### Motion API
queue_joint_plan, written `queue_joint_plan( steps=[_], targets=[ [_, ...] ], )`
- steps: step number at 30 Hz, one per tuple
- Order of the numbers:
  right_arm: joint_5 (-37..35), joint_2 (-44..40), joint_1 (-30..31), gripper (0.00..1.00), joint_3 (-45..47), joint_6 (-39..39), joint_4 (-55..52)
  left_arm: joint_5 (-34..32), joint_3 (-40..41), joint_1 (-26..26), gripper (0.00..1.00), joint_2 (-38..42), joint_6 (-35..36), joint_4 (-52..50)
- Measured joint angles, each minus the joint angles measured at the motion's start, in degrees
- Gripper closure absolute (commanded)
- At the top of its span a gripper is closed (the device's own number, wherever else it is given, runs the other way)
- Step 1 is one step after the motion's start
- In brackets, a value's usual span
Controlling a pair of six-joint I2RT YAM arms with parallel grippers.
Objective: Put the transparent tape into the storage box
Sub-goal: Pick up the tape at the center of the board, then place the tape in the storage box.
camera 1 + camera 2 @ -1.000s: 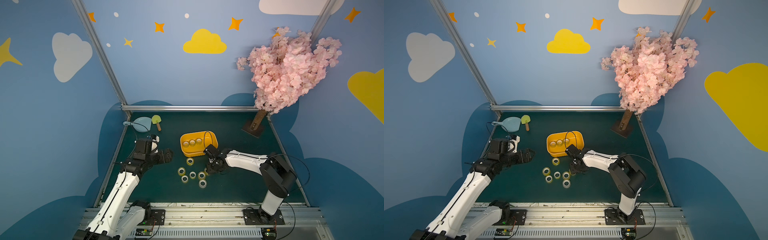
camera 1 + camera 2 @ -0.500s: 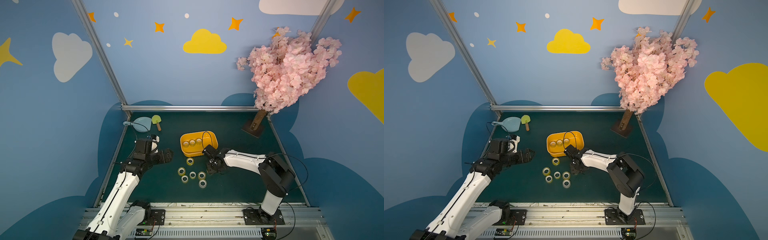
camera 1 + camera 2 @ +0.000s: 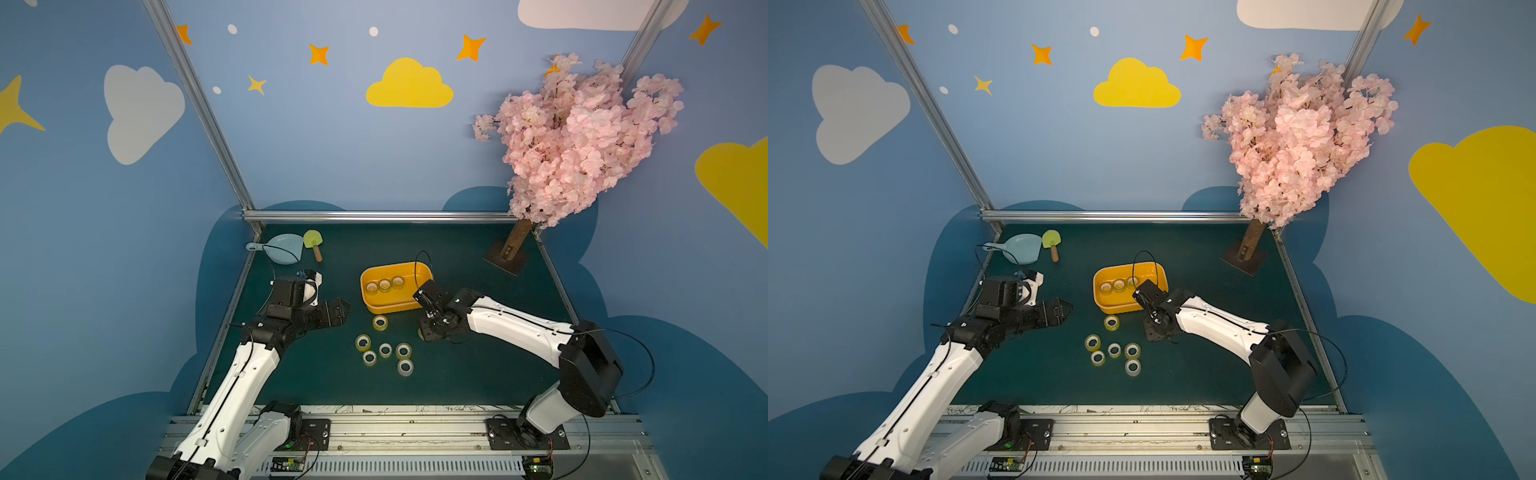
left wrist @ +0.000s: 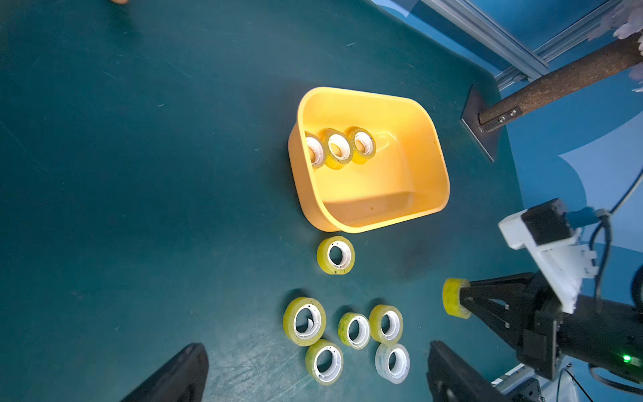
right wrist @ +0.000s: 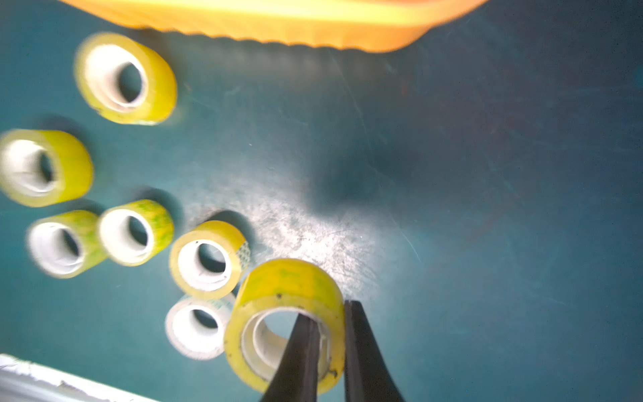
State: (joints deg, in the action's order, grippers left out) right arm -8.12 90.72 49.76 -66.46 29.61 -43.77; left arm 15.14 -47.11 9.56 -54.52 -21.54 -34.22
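We see the right arm stretched low, right gripper [image 5: 328, 313] pinching the wall of a glossy yellowish tape roll [image 5: 288, 282] near the smooth, round-cornered storage box [image 3: 390, 306], which holds 3 rolls. Left gripper [image 3: 343, 311] hovers, jaws wide.

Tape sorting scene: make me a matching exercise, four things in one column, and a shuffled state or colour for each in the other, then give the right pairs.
1. storage box
2. right tool
3. left tool
4. dustpan

a. open, holding nothing
b. pale blue
c. contains three tape rolls
d. shut on one tape roll

Pairs: 1-c, 2-d, 3-a, 4-b
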Motion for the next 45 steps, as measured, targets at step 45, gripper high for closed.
queue_joint_plan(
  steps=[45],
  targets=[
    [16.3,16.2,-18.4,1.0,-31.9,-9.6,-3.6,-2.4,-7.6,0.0,0.0,-5.0,2.3,2.2]
  ],
)
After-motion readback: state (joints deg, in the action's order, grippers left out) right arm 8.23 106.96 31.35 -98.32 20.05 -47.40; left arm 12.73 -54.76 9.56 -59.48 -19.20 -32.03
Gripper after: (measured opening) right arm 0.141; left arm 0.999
